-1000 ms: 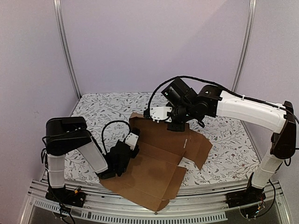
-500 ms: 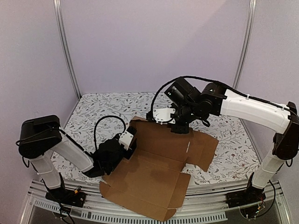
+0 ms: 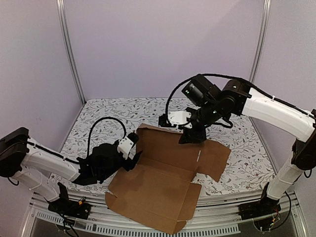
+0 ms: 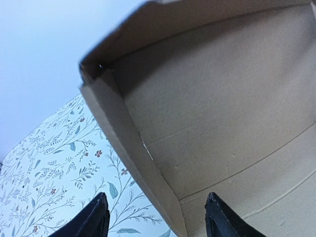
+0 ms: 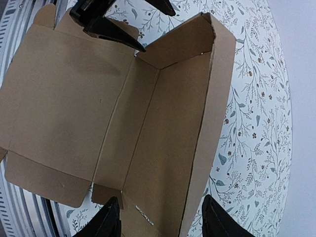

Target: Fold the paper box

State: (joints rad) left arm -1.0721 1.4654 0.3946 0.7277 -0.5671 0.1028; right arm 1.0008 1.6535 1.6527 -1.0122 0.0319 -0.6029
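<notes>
The paper box (image 3: 163, 173) lies partly folded on the table, plain brown cardboard with creases and flaps; its near corner hangs over the front rail. My left gripper (image 3: 132, 159) is open at the box's left edge. In the left wrist view the raised side flap (image 4: 133, 148) runs between the gripper's (image 4: 158, 219) spread fingers without touching them. My right gripper (image 3: 191, 137) hovers open over the far edge of the box. In the right wrist view its (image 5: 160, 222) fingers straddle the far panel (image 5: 168, 138) from above, with a narrow flap (image 5: 212, 98) standing up along the right.
A floral tablecloth (image 3: 108, 116) covers the table. A metal rail (image 3: 94, 217) runs along the near edge, and two upright posts (image 3: 69, 54) stand at the back corners before lilac walls. The left gripper's fingers (image 5: 108, 27) show at the top of the right wrist view.
Both grippers have opened and let go of the box. The left arm has drawn back to the left and risen. The right gripper has lifted, and the box has settled flatter.
</notes>
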